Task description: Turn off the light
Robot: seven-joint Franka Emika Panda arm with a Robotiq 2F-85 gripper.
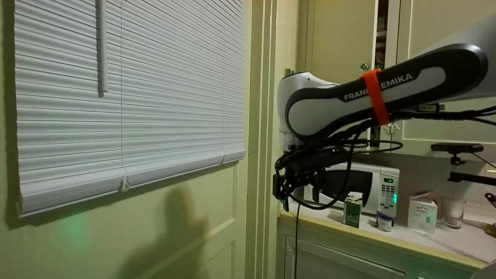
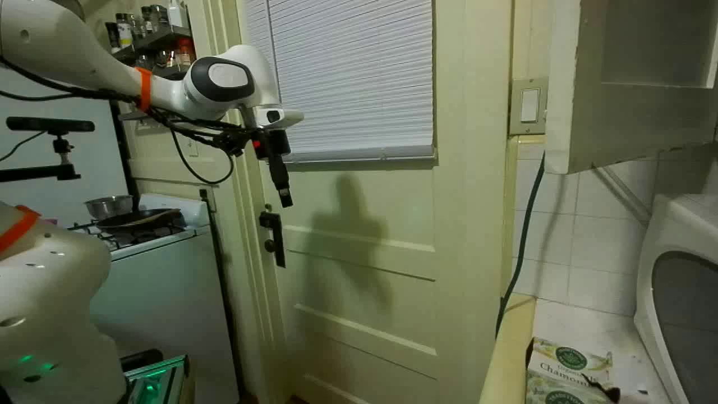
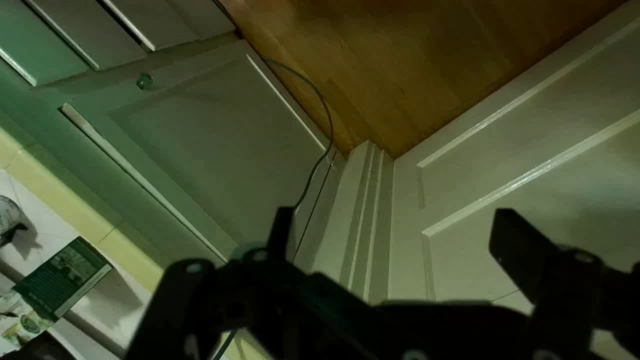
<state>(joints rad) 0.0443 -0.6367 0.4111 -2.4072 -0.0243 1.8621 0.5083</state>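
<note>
The room is lit with a dim yellowish brightness, and no lamp or fixture shows. A light switch (image 2: 529, 105) with a white rocker sits on a metal plate on the wall right of the door, in an exterior view. It does not show in the wrist view. My gripper (image 3: 395, 215) is open and empty, fingers wide apart in the wrist view. In an exterior view the gripper (image 2: 283, 185) points down before the door, left of the switch and lower. It also shows near the counter in an exterior view (image 1: 300, 197).
The door (image 2: 359, 224) with a blind (image 2: 353, 78) stands beside the switch. A cabinet (image 2: 561, 112) juts out close to the switch's right. A cable (image 2: 524, 247) hangs below it. The counter (image 1: 418, 244) holds a microwave (image 1: 381, 186), a green box (image 1: 352, 211) and a white box (image 1: 422, 212).
</note>
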